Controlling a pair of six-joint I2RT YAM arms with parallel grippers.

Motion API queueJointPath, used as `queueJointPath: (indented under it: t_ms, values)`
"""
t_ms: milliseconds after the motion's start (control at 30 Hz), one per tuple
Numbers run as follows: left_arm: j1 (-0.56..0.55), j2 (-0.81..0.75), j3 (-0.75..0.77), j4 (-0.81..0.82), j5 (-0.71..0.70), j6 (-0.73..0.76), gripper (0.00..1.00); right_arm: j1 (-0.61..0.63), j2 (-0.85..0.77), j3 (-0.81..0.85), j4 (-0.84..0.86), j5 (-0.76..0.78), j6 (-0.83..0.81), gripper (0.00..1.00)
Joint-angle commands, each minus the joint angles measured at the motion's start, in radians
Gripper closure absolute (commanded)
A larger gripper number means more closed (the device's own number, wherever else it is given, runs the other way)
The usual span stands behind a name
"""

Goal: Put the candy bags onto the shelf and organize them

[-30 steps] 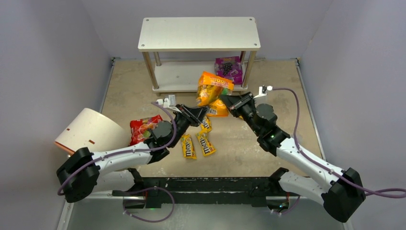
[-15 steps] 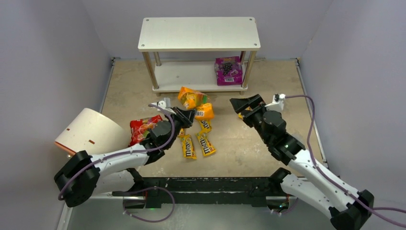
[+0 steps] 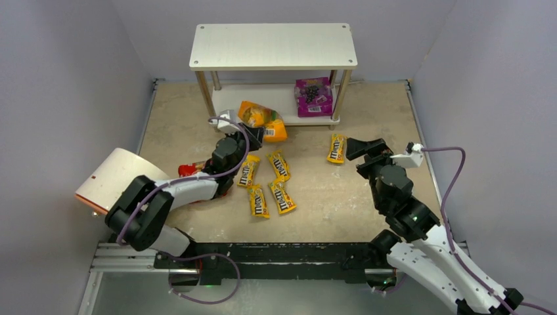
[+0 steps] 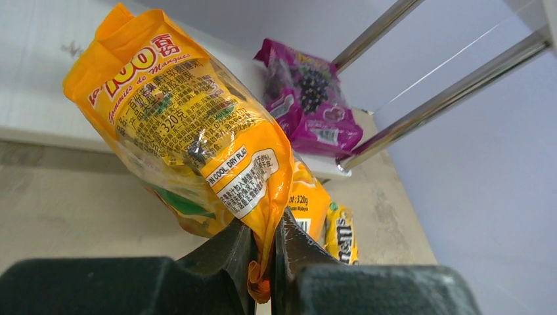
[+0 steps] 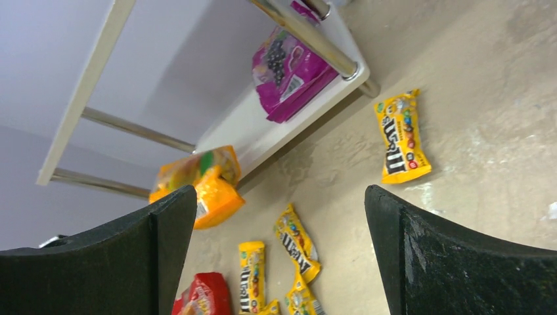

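Note:
My left gripper point(image 3: 253, 136) point(image 4: 263, 262) is shut on the bottom seam of the orange pouch point(image 3: 261, 119) point(image 4: 184, 131), which hangs at the front edge of the shelf's point(image 3: 272, 46) lower board. On that board, at the right, lies the purple pouch point(image 3: 312, 96) point(image 4: 309, 98). The red pouch point(image 3: 190, 169) is mostly hidden behind my left arm. Several yellow M&M's packets point(image 3: 280, 165) lie on the table; one point(image 3: 336, 148) point(image 5: 401, 138) lies beside my right gripper point(image 3: 364, 147) point(image 5: 279, 197), which stands wide open and holds nothing.
A white-and-orange cylinder point(image 3: 118, 178) lies on its side at the left, next to my left arm. Silver shelf posts point(image 4: 446, 98) rise just right of the purple pouch. Grey walls close in the table on three sides.
My right gripper opened, let go of the orange pouch and drew back to the right. My left gripper carried the pouch to the shelf's lower board.

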Motion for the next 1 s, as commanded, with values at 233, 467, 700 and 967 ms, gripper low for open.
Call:
queueJointPath:
  t_ms: [233,467,700,967]
  values:
    - [0.054,0.235,0.305,0.331,0.077,0.071,1.00,0.004,-0.017,0.032,-0.030,0.125,-0.132,0.01]
    - [0.102,0.444,0.407,0.383,0.082,-0.014,1.00,0.004,-0.054,0.035,-0.041,0.132,-0.149,0.01]
    - [0.140,0.577,0.380,0.343,0.112,-0.154,1.00,0.004,-0.135,0.006,-0.049,0.151,-0.117,0.02]
    - [0.158,0.533,0.494,-0.191,0.133,-0.198,1.00,0.004,-0.168,-0.014,-0.064,0.185,-0.060,0.02]
